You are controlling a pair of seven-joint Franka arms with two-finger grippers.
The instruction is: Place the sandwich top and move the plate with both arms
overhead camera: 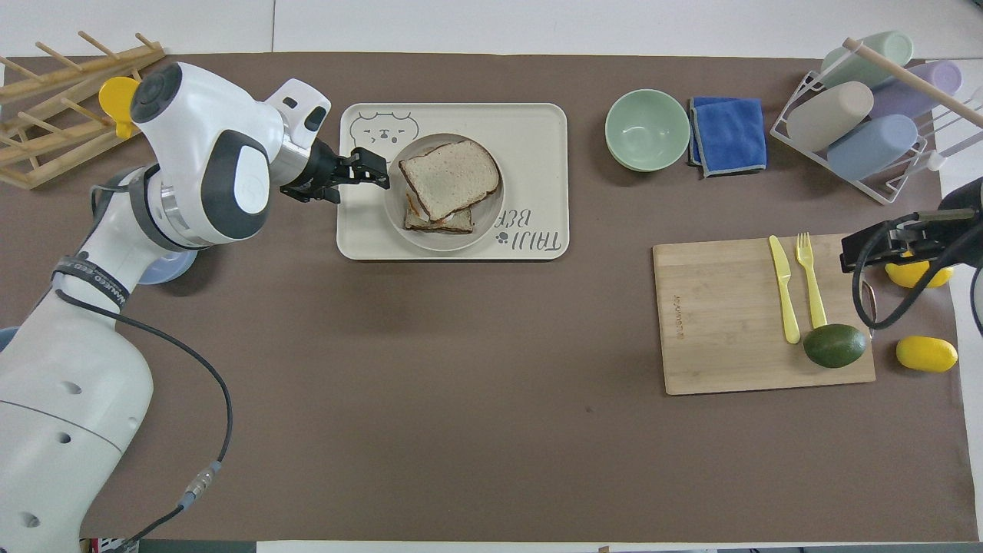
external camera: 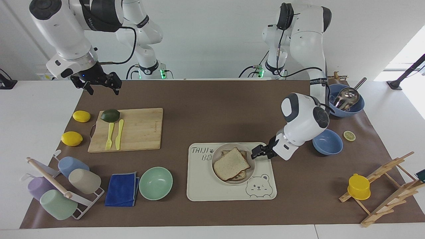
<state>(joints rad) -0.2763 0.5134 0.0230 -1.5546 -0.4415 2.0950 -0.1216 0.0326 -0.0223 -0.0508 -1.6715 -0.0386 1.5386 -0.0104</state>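
With the top (external camera: 231,163) resting skewed on the sandwich in the plate (external camera: 215,156), which sits on the tray (external camera: 199,192), the left gripper (external camera: 258,152) hovers just beside the plate's rim, fingers apart and empty. To lift cleanly, I'd say each gripper should pinch the rim at one end and rise level. The right gripper (external camera: 99,84) waits open near the board (external camera: 142,129).
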